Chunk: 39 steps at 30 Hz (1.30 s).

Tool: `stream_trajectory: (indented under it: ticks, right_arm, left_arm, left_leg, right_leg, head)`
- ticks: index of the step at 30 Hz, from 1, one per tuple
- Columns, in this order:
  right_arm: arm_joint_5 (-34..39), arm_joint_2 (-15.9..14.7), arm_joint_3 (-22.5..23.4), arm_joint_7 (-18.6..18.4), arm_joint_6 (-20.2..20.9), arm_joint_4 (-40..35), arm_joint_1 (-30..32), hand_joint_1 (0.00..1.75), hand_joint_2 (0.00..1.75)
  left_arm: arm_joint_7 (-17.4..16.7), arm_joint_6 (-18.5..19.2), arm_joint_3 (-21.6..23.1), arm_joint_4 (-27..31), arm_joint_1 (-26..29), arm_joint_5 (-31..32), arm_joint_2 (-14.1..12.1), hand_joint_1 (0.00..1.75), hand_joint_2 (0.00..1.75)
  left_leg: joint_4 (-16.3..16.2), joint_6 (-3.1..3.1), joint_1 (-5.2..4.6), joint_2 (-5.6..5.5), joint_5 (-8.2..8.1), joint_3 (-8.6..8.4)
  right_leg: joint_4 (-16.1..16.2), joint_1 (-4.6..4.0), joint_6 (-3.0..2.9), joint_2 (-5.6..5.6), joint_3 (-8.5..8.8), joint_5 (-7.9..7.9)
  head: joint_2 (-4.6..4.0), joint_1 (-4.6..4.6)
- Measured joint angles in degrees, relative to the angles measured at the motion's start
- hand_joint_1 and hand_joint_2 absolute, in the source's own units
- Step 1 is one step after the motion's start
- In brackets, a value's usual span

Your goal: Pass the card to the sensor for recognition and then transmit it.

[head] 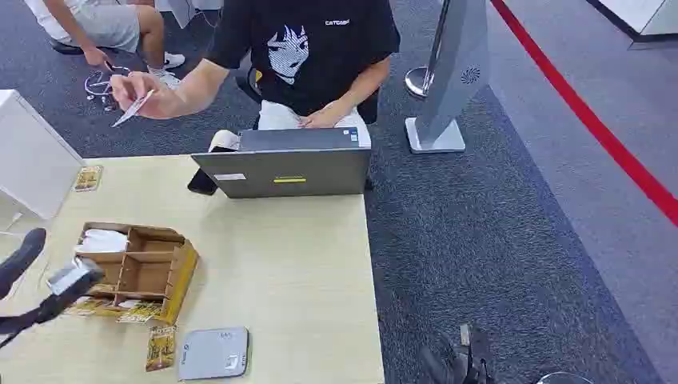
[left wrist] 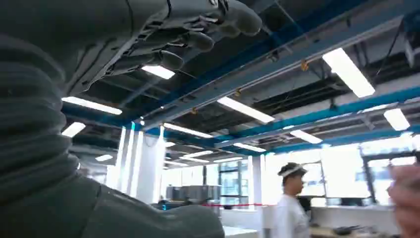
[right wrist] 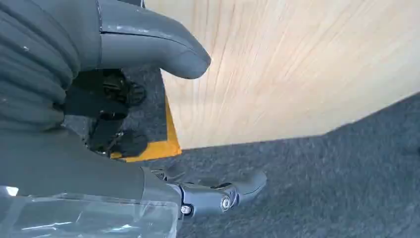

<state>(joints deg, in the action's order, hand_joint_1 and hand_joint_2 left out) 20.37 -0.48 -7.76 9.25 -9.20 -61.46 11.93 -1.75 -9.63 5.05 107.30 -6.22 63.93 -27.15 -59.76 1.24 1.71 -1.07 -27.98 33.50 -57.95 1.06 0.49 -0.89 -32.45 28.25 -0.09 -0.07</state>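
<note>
A person across the table holds a white card [head: 132, 109] in a raised hand [head: 152, 98], well beyond the table's far left edge. My left hand [head: 36, 282] hovers above the table's left side next to the cardboard box [head: 137, 270], palm turned up toward the ceiling. In the left wrist view that left hand [left wrist: 163, 34] has its fingers apart and nothing in them. The flat grey sensor [head: 213, 353] lies on the table at the near edge. My right hand [head: 457, 362] hangs off the table's right side above the carpet, and the right wrist view shows this right hand [right wrist: 163, 114] holding nothing, thumb and fingers apart.
A grey laptop [head: 284, 164] stands at the table's far edge in front of the seated person. The cardboard box has compartments, with yellow packets [head: 161, 347] lying around it. A white box [head: 32, 160] sits at far left. A grey stand [head: 448, 88] is on the carpet to the right.
</note>
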Motion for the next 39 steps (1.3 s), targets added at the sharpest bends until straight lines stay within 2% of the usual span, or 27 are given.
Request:
stream_trajectory:
  ticks: [2, 6, 9, 13, 14, 15, 35, 39]
  right_arm:
    - [-0.11, -0.07, -0.28, 0.11, 0.54, 0.81, -0.41, 0.00, 1.75]
    - [-0.18, -0.20, -0.72, 0.26, 0.92, 1.90, -0.89, 0.00, 1.75]
    - [-0.15, -0.22, -0.87, 0.39, 0.96, 2.60, -1.28, 0.00, 1.75]
    - [-0.15, -0.22, -0.94, 0.68, 0.96, 3.28, -1.52, 0.00, 1.75]
    - [-0.13, -0.22, -0.94, 0.70, 0.94, 3.43, -1.59, 0.00, 1.75]
    - [-0.13, -0.22, -0.96, 0.74, 0.94, 3.54, -1.60, 0.00, 1.75]
    - [-0.15, -0.22, -0.96, 1.03, 0.81, 4.26, -1.54, 0.00, 1.75]
    - [-0.15, -0.22, -0.96, 1.09, 0.72, 4.26, -1.50, 0.00, 1.75]
  left_arm:
    - [-1.22, 2.57, 0.59, -5.59, -5.26, 0.59, -2.42, 0.00, 1.75]
    - [-2.34, 4.58, 2.86, -14.81, -12.95, 1.11, -4.78, 0.00, 1.75]
    - [-2.97, 4.51, 4.37, -18.96, -15.61, 1.05, -5.26, 0.00, 1.75]
    - [-3.36, 4.12, 5.79, -21.23, -16.71, 0.79, -5.26, 0.00, 1.75]
    - [-3.45, 4.03, 6.05, -21.71, -16.87, 0.76, -5.26, 0.65, 1.75]
    - [-3.52, 3.95, 6.30, -21.98, -16.96, 0.76, -5.26, 1.75, 1.75]
    - [-3.34, 2.24, 8.24, -23.26, -17.01, -0.61, -5.04, 1.75, 1.75]
    - [-2.55, 0.69, 8.24, -22.89, -16.06, -1.86, -4.47, 1.75, 1.75]
  left_leg:
    - [0.01, 0.04, 0.00, 0.09, 0.10, -0.01]
    - [0.01, 0.05, 0.00, 0.25, 0.13, -0.01]
    - [0.01, 0.05, -0.02, 0.26, 0.13, 0.00]
    - [0.00, 0.01, -0.03, 0.26, 0.09, 0.04]
    - [0.00, 0.01, -0.03, 0.26, 0.09, 0.04]
    - [0.00, 0.01, -0.03, 0.27, 0.08, 0.04]
    - [0.00, 0.01, -0.02, 0.28, 0.08, 0.06]
    - [0.00, 0.01, -0.03, 0.28, 0.08, 0.06]
  right_leg:
    - [-0.05, 0.00, -0.09, -0.11, -0.09, -0.16]
    - [-0.09, -0.01, -0.09, -0.33, -0.13, -0.24]
    - [-0.08, 0.01, -0.08, -0.35, -0.14, -0.24]
    - [-0.04, 0.01, -0.05, -0.35, -0.16, -0.22]
    - [-0.04, 0.02, -0.05, -0.35, -0.16, -0.22]
    - [-0.04, 0.02, -0.05, -0.35, -0.17, -0.22]
    - [-0.04, 0.01, -0.05, -0.35, -0.18, -0.22]
    - [-0.04, 0.01, -0.05, -0.35, -0.18, -0.22]
  head:
    - [0.00, -0.20]
    - [0.00, -0.15]
    - [0.00, -0.13]
    - [0.00, -0.11]
    - [0.00, -0.11]
    - [0.00, -0.11]
    - [0.00, -0.11]
    - [0.00, -0.11]
